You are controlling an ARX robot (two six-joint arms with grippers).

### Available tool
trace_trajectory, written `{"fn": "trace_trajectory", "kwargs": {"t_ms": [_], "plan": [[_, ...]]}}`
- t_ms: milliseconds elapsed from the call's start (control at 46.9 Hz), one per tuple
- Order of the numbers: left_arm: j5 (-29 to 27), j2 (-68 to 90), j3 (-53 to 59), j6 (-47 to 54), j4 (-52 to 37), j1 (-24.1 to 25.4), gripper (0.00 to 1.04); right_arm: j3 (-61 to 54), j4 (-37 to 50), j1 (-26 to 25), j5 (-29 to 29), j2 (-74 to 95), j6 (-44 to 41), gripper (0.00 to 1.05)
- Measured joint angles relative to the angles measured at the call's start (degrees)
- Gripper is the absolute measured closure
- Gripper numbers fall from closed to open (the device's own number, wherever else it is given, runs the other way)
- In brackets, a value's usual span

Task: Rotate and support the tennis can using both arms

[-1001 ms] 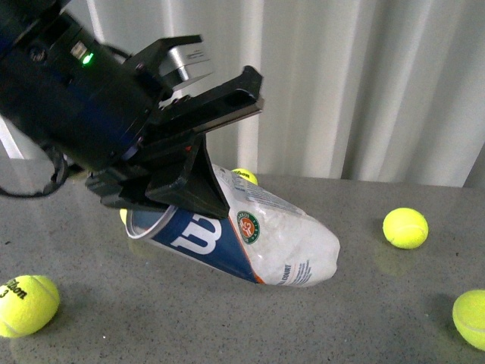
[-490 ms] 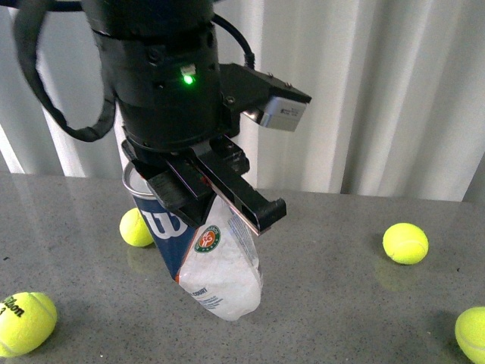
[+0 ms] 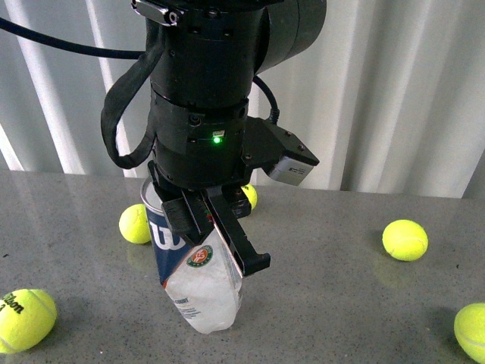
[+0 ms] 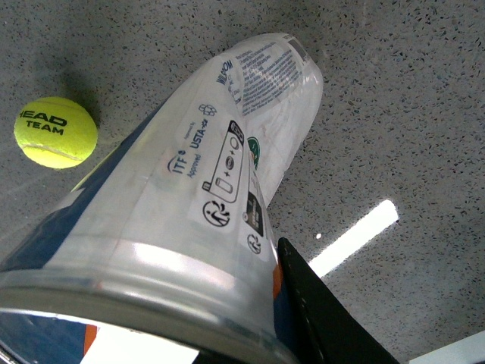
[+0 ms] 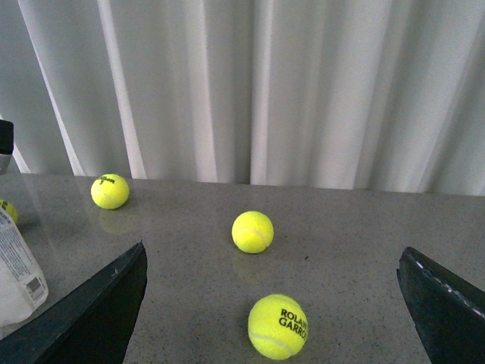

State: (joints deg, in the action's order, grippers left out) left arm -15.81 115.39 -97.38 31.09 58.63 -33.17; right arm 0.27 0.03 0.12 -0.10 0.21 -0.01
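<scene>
The tennis can (image 3: 198, 292) stands nearly upright on the grey table, clear closed end down and metal rim up. My left gripper (image 3: 220, 246) is shut on its upper labelled part, and the bulky left arm hangs straight over it. In the left wrist view the tennis can (image 4: 204, 174) runs away from the rim toward the table, with one black finger (image 4: 326, 318) pressed against its side. My right gripper (image 5: 274, 262) is open above the table with nothing between its fingers. The tennis can's clear end (image 5: 17, 265) shows at that picture's edge. The front view does not show the right arm.
Several yellow tennis balls lie loose on the table: one (image 3: 136, 224) just behind the can, one (image 3: 404, 240) to the right, one (image 3: 27, 318) at the front left. A ball (image 5: 277, 326) lies under the right gripper. White curtains (image 3: 394, 91) close the back.
The left arm has swung over the can and turned it from lying tilted on its side to nearly upright, closed end down. The balls have not moved.
</scene>
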Motion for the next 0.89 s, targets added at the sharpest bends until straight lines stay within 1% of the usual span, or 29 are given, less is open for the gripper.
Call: {"fn": "trace_trajectory", "kwargs": {"t_ms": [64,256,277,362,405,426,533,660,682,788,831,895], "plan": [[-1.4,0.0,1.1,0.4,-1.0,-0.3,1.01,0.0,0.0,0.0,0.0,0.0,0.0,0.07],[-2.1,0.2,3.1,0.5,-2.6,-1.4,1.01,0.0,0.0,0.0,0.0,0.0,0.0,0.07],[-2.1,0.2,3.1,0.4,-2.8,-1.5,1.0,0.0,0.0,0.0,0.0,0.0,0.0,0.07],[-0.4,0.4,2.7,-0.5,-2.6,-2.2,0.82,0.0,0.0,0.0,0.0,0.0,0.0,0.07],[0.6,0.8,1.7,-1.3,-2.1,-2.5,0.75,0.0,0.0,0.0,0.0,0.0,0.0,0.07],[0.9,1.0,0.9,-1.6,-1.8,-2.6,0.7,0.0,0.0,0.0,0.0,0.0,0.0,0.07],[1.4,1.1,-1.7,-3.2,-0.8,-2.8,0.5,0.0,0.0,0.0,0.0,0.0,0.0,0.07],[2.2,0.5,-3.3,-4.5,0.3,-2.8,0.23,0.0,0.0,0.0,0.0,0.0,0.0,0.07],[2.2,0.4,-3.3,-4.5,0.3,-2.8,0.22,0.0,0.0,0.0,0.0,0.0,0.0,0.07],[2.4,-0.6,-3.3,-5.2,0.4,-2.7,0.06,0.0,0.0,0.0,0.0,0.0,0.0,0.07],[2.8,-1.0,-3.3,-5.6,0.4,-2.6,0.05,0.0,0.0,0.0,0.0,0.0,0.0,0.07],[3.5,-2.3,-2.9,-6.5,0.3,-2.4,0.07,0.0,0.0,0.0,0.0,0.0,0.0,0.07]]}}
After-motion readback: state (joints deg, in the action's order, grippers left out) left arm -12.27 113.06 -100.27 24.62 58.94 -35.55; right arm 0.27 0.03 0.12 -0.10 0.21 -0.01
